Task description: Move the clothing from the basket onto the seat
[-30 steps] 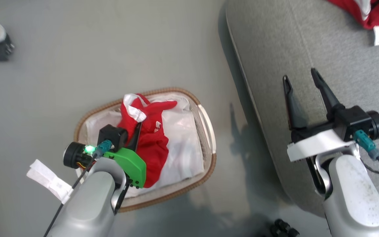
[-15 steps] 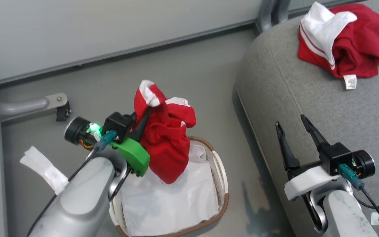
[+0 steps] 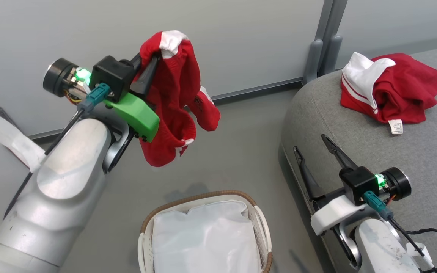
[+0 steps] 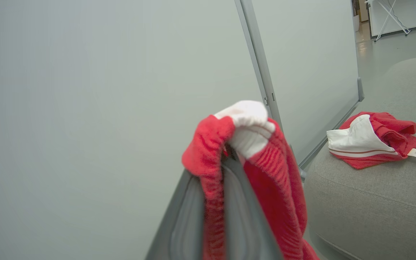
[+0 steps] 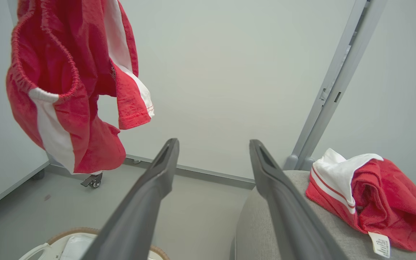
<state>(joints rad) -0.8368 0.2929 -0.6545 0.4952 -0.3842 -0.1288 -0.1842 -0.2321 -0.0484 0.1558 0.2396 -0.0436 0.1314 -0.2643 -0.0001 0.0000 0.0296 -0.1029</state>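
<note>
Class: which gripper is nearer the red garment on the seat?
Right. The right gripper is at the seat, near that garment; the left gripper is far across the floor.

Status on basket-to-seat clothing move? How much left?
Done: first garment lies on the seat. In hand: left gripper shut on the second garment, hanging clear of the basket. Left: carry it to the seat and release; no red visible on the basket's white lining. Idle: right gripper open, empty.

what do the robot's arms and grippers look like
Smooth silver-grey forearms. Each gripper: two long dark fingers, a black block with a green light, a teal plug on a black cable. The left gripper has a bright green bracket, the right gripper a white one.
</note>
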